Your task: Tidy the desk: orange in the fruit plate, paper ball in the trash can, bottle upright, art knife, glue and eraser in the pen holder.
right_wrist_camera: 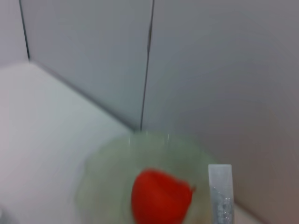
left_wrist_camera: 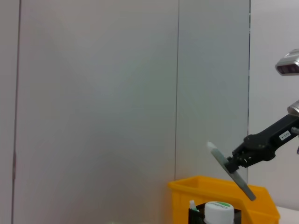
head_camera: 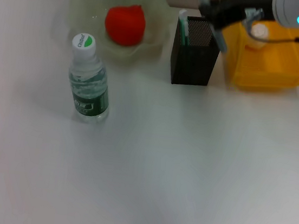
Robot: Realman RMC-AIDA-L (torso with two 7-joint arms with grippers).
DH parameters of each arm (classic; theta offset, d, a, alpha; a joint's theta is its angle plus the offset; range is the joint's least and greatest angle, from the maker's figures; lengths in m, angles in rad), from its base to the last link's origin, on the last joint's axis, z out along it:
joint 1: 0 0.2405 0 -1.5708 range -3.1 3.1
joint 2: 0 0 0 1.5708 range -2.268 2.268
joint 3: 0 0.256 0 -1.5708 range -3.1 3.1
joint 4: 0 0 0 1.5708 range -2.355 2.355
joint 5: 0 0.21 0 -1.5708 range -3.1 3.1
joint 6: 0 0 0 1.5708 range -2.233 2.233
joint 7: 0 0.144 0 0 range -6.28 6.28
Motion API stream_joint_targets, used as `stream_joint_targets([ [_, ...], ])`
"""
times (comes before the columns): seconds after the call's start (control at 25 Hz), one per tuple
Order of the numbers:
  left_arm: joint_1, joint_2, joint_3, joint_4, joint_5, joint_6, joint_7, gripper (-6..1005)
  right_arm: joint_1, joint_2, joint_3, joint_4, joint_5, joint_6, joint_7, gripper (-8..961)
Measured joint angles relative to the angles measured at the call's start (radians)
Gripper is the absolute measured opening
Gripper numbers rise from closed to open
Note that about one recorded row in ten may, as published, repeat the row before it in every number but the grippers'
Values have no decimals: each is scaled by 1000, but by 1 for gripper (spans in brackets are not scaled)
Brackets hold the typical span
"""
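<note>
On the white bench (head_camera: pixel 186 166) a clear plastic water bottle with a green label and white cap (head_camera: pixel 88 82) stands upright, well to the left of the middle. Behind it sits a pale translucent green fruit plate with a scalloped rim (head_camera: pixel 156 14), and the round red-orange fruit (head_camera: pixel 125 24) lies inside it. To the right of the plate stands a black mesh square pen holder (head_camera: pixel 194 55), with a slim white and green stick (head_camera: pixel 182 26) poking up along its left inner wall. Just beside the holder, on its right, is a yellow plastic trash bin (head_camera: pixel 270 61), and a crumpled white paper ball (head_camera: pixel 259 31) rests in it. The right gripper (head_camera: pixel 226 23) hangs over the gap between the holder and the bin, near the holder's top right corner. Seen from the left wrist camera, its jaws are pinching a thin grey flat-bladed art knife (left_wrist_camera: pixel 231 171), which sits tilted above the bin's rim. The right wrist camera looks down towards the plate and the fruit, with a pale translucent strip (right_wrist_camera: pixel 220 193) in the foreground. The left gripper appears in none of the views, so I cannot tell how its jaws stand.
</note>
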Motion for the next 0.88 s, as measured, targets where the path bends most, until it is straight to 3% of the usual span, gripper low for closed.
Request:
stream_joint_targets([
  [0.16, -4, 0, -9, 0, 0, -3, -4, 813, -32, 0, 0, 79, 138, 156, -157, 139],
  [0.2, -5, -1, -14, 0, 0, -4, -7, 813, -47, 0, 1, 142, 258, 243, -282, 139],
  [0.24, -5, -1, -14, 0, 0, -4, -7, 813, -47, 0, 1, 142, 258, 243, -282, 139],
  [0.4, -8, -6, -17, 0, 0, -5, -8, 813, -49, -2, 11, 303, 527, 337, -557, 138],
  [0.88, -17, -11, -17, 0, 0, -19, -8, 813, -37, 1, 12, 531, 861, 382, -922, 135],
])
